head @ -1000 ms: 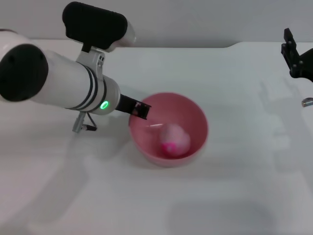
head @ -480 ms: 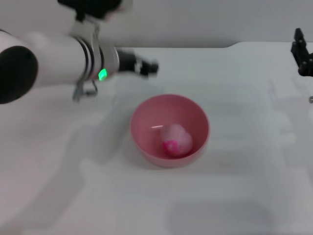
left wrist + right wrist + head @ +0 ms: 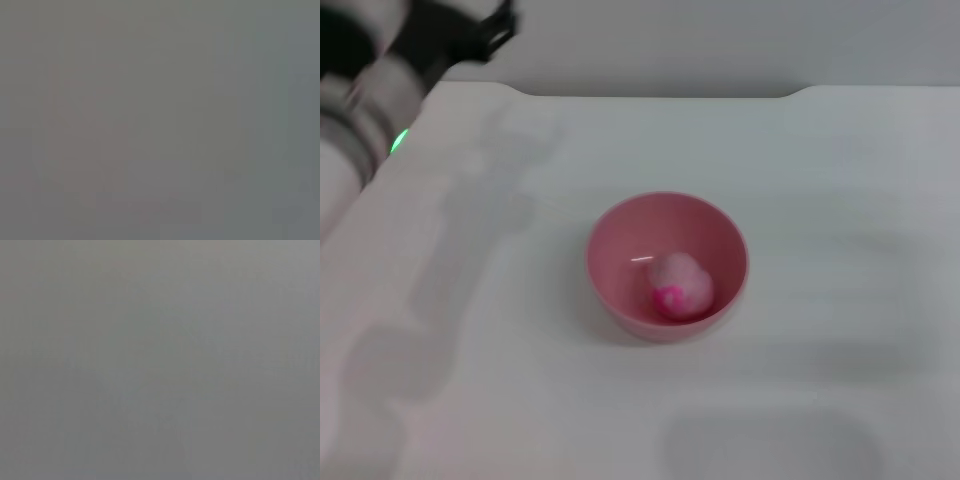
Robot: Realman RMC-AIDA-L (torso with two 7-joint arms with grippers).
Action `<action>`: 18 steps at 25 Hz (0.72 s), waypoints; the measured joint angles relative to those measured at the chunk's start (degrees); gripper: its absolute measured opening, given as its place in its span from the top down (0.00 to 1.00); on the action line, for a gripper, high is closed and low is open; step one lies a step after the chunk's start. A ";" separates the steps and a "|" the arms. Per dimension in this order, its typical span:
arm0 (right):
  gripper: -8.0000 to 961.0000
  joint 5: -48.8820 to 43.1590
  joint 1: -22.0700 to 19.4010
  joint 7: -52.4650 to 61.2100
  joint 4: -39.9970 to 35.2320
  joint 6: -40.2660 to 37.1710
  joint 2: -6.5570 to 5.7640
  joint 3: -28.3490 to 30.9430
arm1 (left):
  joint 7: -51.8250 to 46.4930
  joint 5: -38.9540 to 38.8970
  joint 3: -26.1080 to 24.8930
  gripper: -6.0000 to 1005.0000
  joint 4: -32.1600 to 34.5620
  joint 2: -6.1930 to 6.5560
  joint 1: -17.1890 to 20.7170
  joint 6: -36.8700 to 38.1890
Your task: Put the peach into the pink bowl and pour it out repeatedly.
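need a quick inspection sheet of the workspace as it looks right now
surface: white table, bare apart from the bowl
job's things: pink bowl upright mid-table; peach lying inside it
clutter: nothing seen
grippers: left gripper at the far left corner, well clear of the bowl, fingers blurred; right gripper not in view
cables: nothing seen
surroundings: plain grey wall behind the table; both wrist views show only blank grey
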 joint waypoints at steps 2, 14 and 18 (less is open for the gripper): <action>0.33 0.08 0.54 4.46 -3.67 -1.56 -0.05 -0.05 | -2.44 -0.63 -0.28 0.16 10.66 -0.10 1.40 12.91; 0.28 0.04 3.05 14.34 -17.19 -8.67 0.04 -1.26 | -11.50 -4.61 0.51 0.16 42.20 -0.55 -1.66 39.77; 0.24 1.02 4.06 16.60 -21.15 -10.64 0.29 -1.39 | -11.49 -4.63 3.09 0.16 43.24 -0.74 -1.11 44.05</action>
